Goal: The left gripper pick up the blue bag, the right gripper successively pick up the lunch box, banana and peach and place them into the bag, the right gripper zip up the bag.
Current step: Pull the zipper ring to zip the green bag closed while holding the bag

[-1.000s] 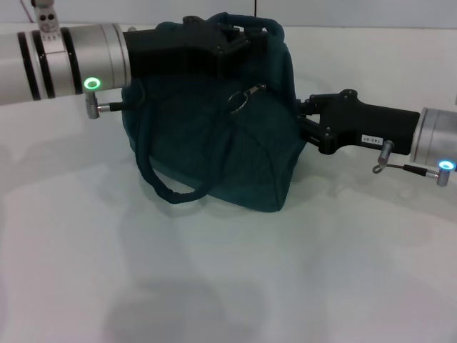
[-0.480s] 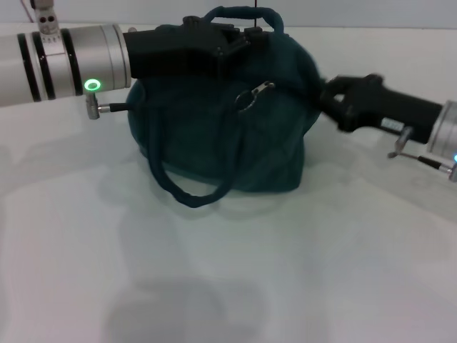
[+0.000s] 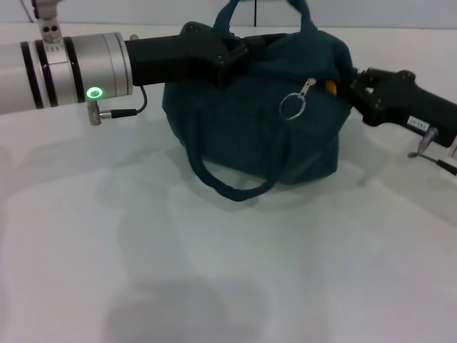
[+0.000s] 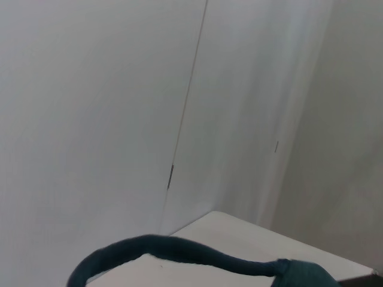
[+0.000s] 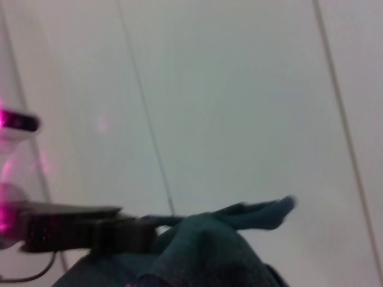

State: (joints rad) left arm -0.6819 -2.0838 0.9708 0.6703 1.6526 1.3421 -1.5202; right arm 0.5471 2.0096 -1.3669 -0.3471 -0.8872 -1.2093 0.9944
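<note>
Blue bag [image 3: 257,121] sits mid-table [image 3: 214,271], dark teal, plump, one handle up, other drooping in front; zip ring pull [image 3: 293,106] hangs by an orange speck at the seam. Looks like zip-up stage; next move needs a pull along the zip line. Left gripper [image 3: 239,50] at bag top, right gripper [image 3: 353,89] at its end; can't tell grip on either.
</note>
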